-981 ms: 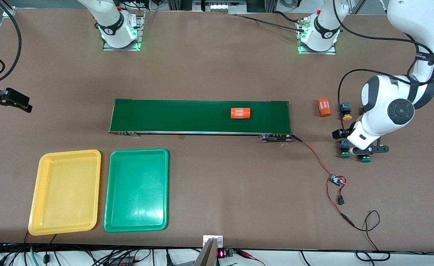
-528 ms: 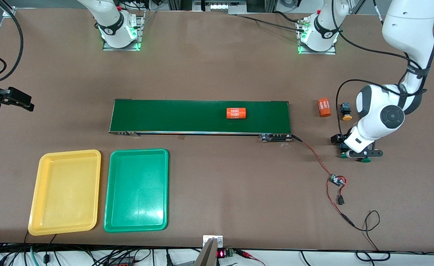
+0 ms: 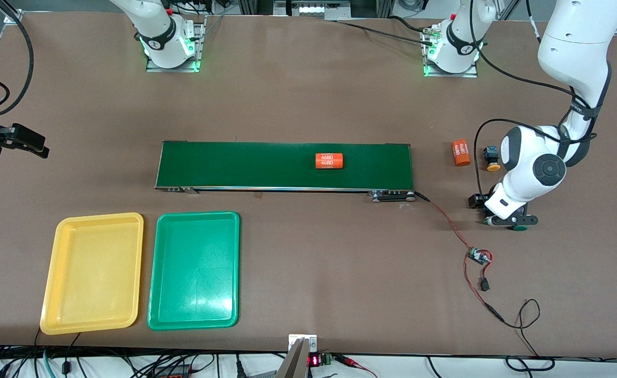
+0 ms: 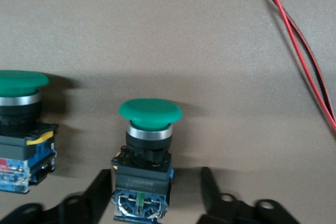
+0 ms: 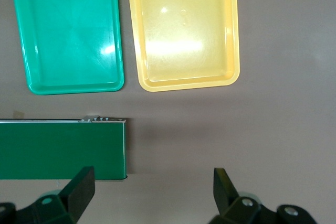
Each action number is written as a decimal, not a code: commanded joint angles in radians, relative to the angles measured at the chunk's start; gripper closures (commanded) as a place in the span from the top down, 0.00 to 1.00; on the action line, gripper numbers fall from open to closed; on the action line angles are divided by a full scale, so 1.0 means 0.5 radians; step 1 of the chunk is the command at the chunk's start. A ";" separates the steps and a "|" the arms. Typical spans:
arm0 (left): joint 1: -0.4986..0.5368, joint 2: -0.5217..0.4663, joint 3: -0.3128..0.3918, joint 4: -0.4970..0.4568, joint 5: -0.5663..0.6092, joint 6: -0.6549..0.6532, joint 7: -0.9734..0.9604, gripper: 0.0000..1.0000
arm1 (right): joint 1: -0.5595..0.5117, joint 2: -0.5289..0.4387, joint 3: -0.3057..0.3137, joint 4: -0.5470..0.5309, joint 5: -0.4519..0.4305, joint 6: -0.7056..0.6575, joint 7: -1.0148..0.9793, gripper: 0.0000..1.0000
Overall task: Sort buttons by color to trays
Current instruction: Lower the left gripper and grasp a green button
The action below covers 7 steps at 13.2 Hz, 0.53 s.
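Two green-capped buttons lie side by side near the left arm's end of the table. My left gripper [image 4: 156, 176] is low over one green button [image 4: 143, 179], one finger on each side of its black-and-blue body. The jaws are open, with a gap on one side. The other green button [image 4: 18, 129] lies beside it. In the front view the left gripper [image 3: 494, 217] covers most of them and only a green cap [image 3: 520, 228] shows. An orange-yellow-capped button [image 3: 492, 159] lies farther from the camera. My right gripper [image 3: 35, 147] [image 5: 153, 177] waits open, high at the right arm's end. The yellow tray [image 3: 93, 273] [image 5: 184, 30] and the green tray [image 3: 194, 270] [image 5: 68, 30] hold nothing.
A dark green conveyor belt [image 3: 245, 165] crosses the middle and carries an orange numbered cylinder [image 3: 329, 160]. Another orange cylinder [image 3: 461, 152] lies off the belt's end, beside the orange-yellow button. Red wires and a small circuit board [image 3: 479, 256] lie near the left gripper.
The left gripper has come down around the green button and its jaws have narrowed. The cylinder on the belt has travelled toward the right arm's end. The right arm has not moved.
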 commanded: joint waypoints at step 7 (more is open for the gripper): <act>-0.003 -0.334 -0.121 0.106 0.032 -0.563 0.026 0.16 | 0.007 -0.026 0.014 -0.004 -0.030 -0.029 -0.009 1.00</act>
